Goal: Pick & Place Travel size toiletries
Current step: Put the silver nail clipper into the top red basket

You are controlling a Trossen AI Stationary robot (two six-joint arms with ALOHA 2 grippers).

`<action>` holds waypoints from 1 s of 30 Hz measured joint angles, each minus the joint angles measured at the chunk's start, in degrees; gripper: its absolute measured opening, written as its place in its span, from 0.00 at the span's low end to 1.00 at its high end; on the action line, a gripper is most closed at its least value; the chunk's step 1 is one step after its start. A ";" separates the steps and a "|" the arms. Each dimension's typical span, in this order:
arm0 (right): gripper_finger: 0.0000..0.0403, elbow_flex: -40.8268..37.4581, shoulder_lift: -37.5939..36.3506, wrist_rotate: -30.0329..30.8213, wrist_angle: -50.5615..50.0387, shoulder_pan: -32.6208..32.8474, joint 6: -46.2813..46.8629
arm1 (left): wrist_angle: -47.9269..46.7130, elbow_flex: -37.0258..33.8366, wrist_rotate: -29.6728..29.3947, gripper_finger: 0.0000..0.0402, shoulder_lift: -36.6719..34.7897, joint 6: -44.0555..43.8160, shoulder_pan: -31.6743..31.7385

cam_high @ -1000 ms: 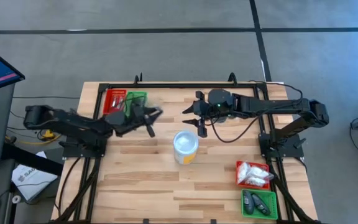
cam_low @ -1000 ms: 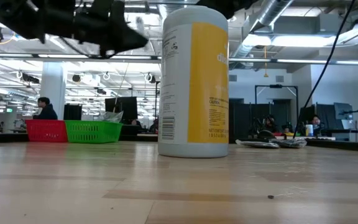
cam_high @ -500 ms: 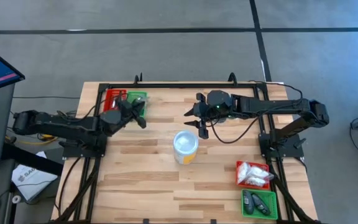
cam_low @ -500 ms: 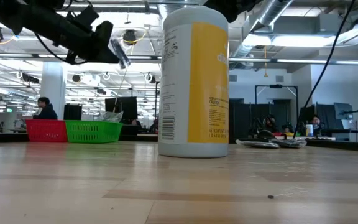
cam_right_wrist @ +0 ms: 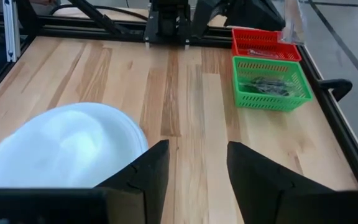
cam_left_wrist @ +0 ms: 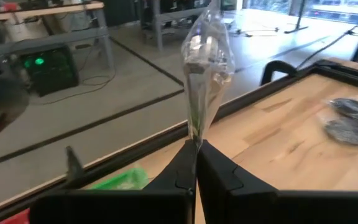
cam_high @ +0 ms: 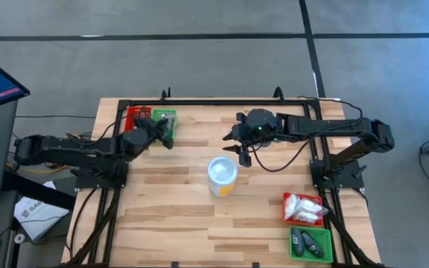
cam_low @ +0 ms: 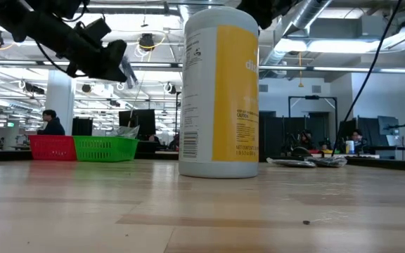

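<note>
Desk [cam_high: 199, 223]: light wooden planks, black frame along the edges.
Near-right trays: a green tray [cam_high: 310, 243] with dark grey flat pieces [cam_high: 304, 241] sits at the desk's near corner; a red tray [cam_high: 304, 208] holding white crinkly sachets [cam_high: 302, 208] lies just behind it. Both are well apart from either pincer, on the right arm's side.
White cup [cam_high: 223, 176]: stands upright mid-desk, tall with a yellow label in the low view [cam_low: 219, 91], just in front of the right pincer and below it.
Right pincer [cam_high: 238, 144]: fingers apart with nothing between them; it hangs above the desk just behind the cup. In its wrist view the gap between the two fingers shows bare wood, with the cup's white top [cam_right_wrist: 61, 149] close beside the left finger [cam_right_wrist: 142, 174].
Left pincer [cam_high: 168, 137]: fingers pressed together on a clear crinkly sachet [cam_left_wrist: 204, 62], gripped by its lower edge, the rest standing up past the fingertips. The pincer is raised clear of the desk, seen high in the low view [cam_low: 114, 63].
Far-left trays: a green tray [cam_high: 165, 116] lies just beside and behind the left pincer; a red tray [cam_high: 134, 117] touches it on the outer side. In the low view they sit side by side at the far edge [cam_low: 104, 147] [cam_low: 51, 147].
Loose pieces: two dark grey round flat pieces [cam_left_wrist: 350, 121] lie on the wood beyond the left pincer, in its wrist view.
Room: a person [cam_low: 48, 123] sits far behind the red tray.
</note>
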 joint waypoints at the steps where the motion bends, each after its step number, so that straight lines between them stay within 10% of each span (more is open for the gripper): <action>1: 0.37 0.00 0.00 0.00 -0.12 0.00 0.00 | -0.71 0.00 -0.13 0.00 0.01 -0.49 0.50; 15: 0.35 0.00 0.02 -0.02 -1.55 0.00 0.00 | -20.26 0.02 -1.48 0.00 -3.13 -11.40 11.42; 30: 0.34 0.00 0.04 -0.01 -2.20 0.00 0.00 | -35.14 0.02 17.01 0.00 -2.38 -16.53 33.02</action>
